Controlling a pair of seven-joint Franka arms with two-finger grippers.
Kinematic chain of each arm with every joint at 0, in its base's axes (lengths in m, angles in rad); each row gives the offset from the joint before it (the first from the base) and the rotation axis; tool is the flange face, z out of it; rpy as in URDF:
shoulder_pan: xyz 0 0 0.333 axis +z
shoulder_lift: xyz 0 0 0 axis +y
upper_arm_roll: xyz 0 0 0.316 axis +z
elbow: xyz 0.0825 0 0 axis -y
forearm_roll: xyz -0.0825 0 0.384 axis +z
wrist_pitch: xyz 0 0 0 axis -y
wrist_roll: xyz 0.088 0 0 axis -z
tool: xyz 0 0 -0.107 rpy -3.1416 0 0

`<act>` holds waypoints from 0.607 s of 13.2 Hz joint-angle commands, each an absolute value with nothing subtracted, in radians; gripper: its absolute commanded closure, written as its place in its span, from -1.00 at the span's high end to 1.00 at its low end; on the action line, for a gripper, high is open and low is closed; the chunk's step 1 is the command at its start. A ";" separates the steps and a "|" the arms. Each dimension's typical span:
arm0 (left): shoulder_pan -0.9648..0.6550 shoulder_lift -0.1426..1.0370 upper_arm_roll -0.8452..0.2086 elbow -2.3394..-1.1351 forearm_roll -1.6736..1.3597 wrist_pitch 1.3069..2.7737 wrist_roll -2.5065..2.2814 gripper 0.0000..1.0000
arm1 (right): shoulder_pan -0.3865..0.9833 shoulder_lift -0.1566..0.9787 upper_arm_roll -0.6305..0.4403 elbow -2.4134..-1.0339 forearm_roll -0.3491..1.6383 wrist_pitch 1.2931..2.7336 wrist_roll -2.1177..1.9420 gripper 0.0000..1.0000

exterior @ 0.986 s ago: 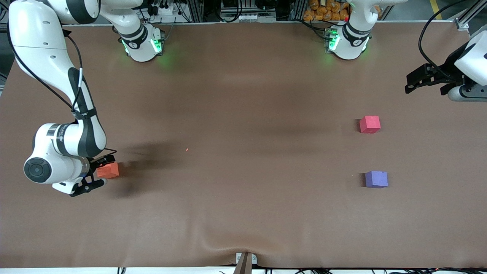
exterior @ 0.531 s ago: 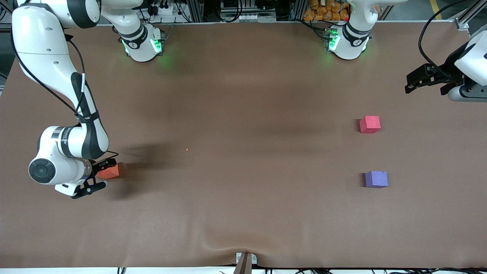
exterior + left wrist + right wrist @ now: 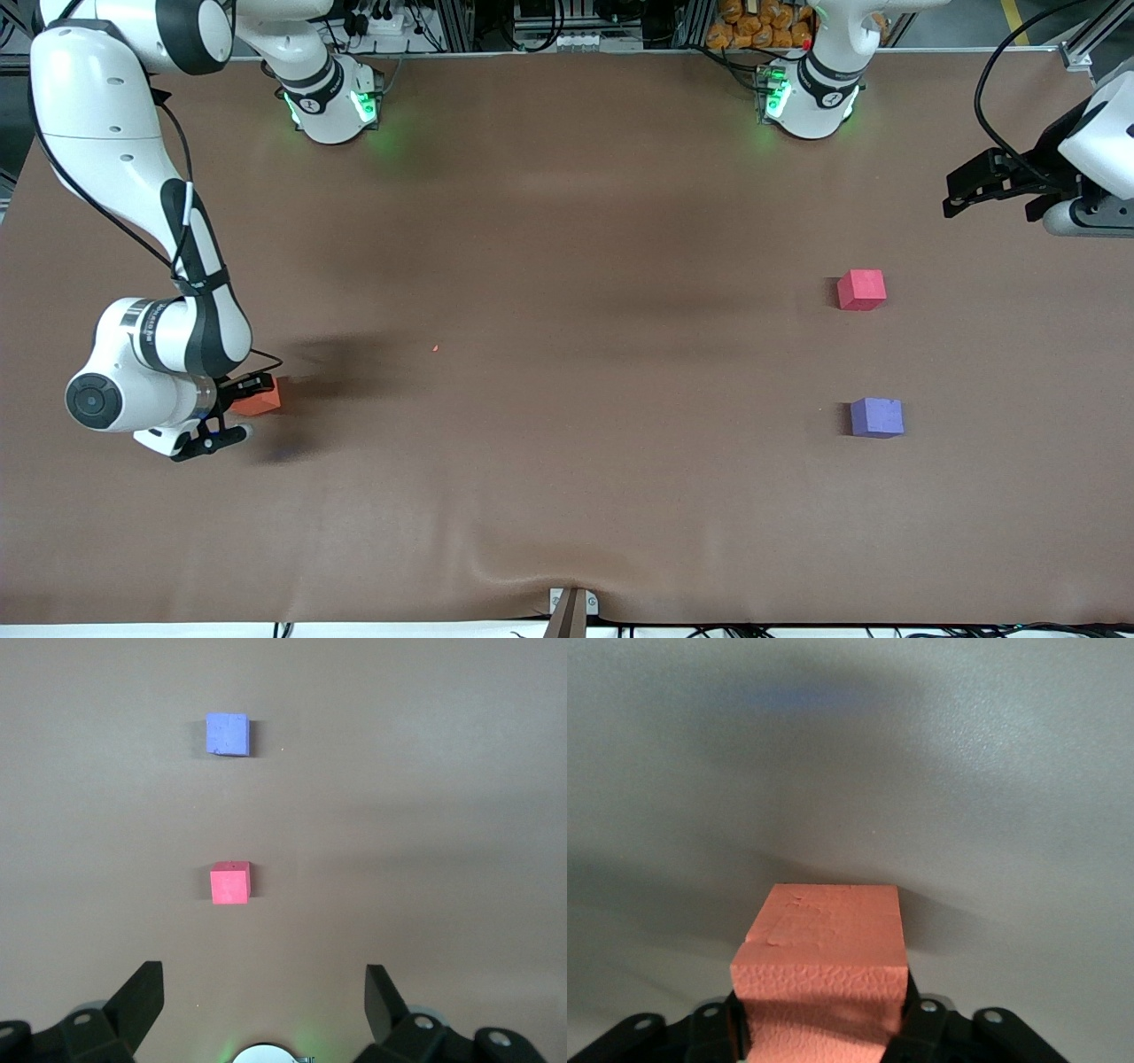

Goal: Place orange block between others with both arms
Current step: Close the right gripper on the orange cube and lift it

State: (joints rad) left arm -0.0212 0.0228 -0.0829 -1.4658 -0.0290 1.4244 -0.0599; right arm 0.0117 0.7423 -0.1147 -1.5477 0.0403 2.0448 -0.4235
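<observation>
The orange block [image 3: 261, 400] rests on the brown table at the right arm's end. My right gripper [image 3: 241, 408] is down at it and shut on the orange block [image 3: 824, 943], one black finger [image 3: 920, 1023] pressed on each side. The others stand at the left arm's end: a pinkish-red cube [image 3: 861, 290] and, nearer the front camera, a purple-blue cube [image 3: 877, 417]. My left gripper [image 3: 952, 197] hangs open and holding nothing above the table's end beside them. Its wrist view shows the pinkish-red cube [image 3: 230, 883] and the purple-blue cube [image 3: 228, 734] ahead of the left gripper [image 3: 263, 985].
The two arm bases [image 3: 332, 102] [image 3: 808, 99] glow green along the table's back edge. A small metal bracket [image 3: 573, 607] sits at the front edge. A wide stretch of bare brown mat [image 3: 567, 372] lies between the orange block and the other two cubes.
The right gripper's fingers have come together onto the orange block, and the right wrist has shifted slightly. The left arm and both other cubes have not moved.
</observation>
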 commanded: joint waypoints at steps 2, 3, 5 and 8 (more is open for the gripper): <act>-0.014 0.025 -0.089 -1.456 -0.029 1.427 -0.041 1.00 | 0.011 0.747 -0.091 -1.496 0.070 2.031 -0.436 -0.17; -0.014 0.025 -0.089 -1.456 -0.029 1.427 -0.041 1.00 | 0.012 0.742 -0.074 -1.485 0.104 2.026 -0.434 -0.20; -0.014 0.025 -0.089 -1.456 -0.029 1.427 -0.041 1.00 | 0.015 0.739 -0.058 -1.474 0.231 2.004 -0.433 -0.20; -0.012 0.025 -0.089 -1.456 -0.029 1.427 -0.041 1.00 | 0.064 0.739 -0.043 -1.465 0.345 1.997 -0.433 -0.18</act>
State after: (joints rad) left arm -0.0212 0.0228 -0.0829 -1.4658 -0.0290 1.4244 -0.0599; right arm 0.0371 0.7417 -0.0550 -1.4778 0.2826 2.0132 -0.4238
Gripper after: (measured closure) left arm 0.000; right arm 0.458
